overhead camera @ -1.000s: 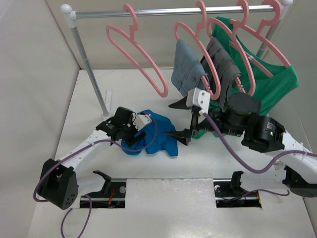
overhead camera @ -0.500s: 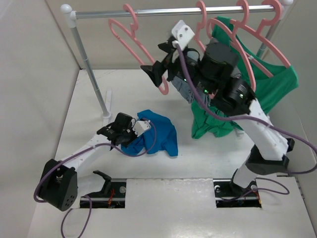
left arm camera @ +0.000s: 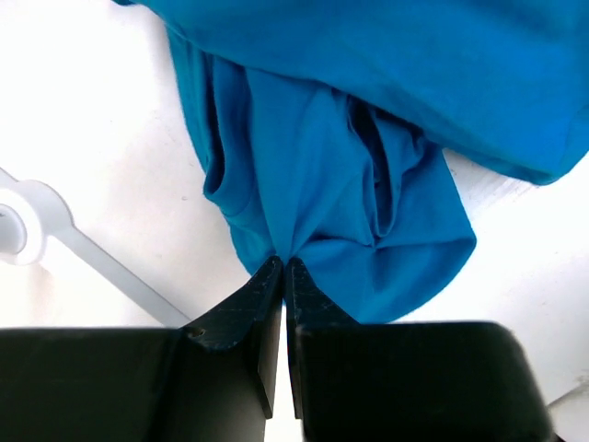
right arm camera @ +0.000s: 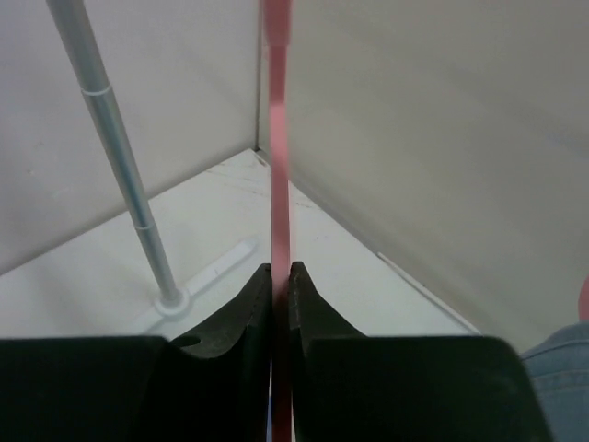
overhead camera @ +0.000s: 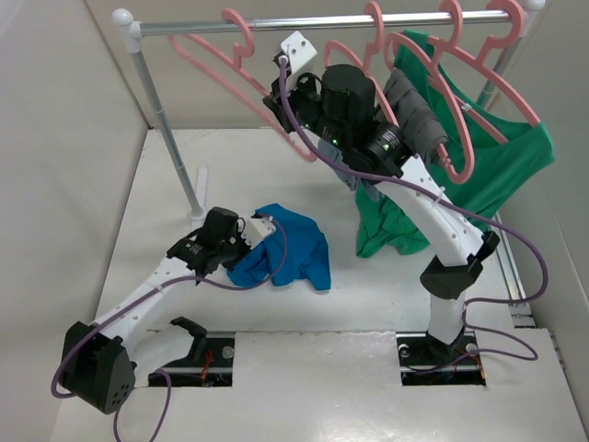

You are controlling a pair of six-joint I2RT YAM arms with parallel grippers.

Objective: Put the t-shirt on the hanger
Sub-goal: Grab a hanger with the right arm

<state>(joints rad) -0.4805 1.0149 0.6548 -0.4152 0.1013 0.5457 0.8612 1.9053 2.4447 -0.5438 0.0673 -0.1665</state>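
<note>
The t-shirt is soft blue cloth, wrinkly and not shiny, the hanger is smooth pink plastic, the rail is shiny silver metal, and the table is smooth, dull and white.

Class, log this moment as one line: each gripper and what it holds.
left gripper: shut on t-shirt | right gripper: shut on hanger | t-shirt: crumpled on table
</note>
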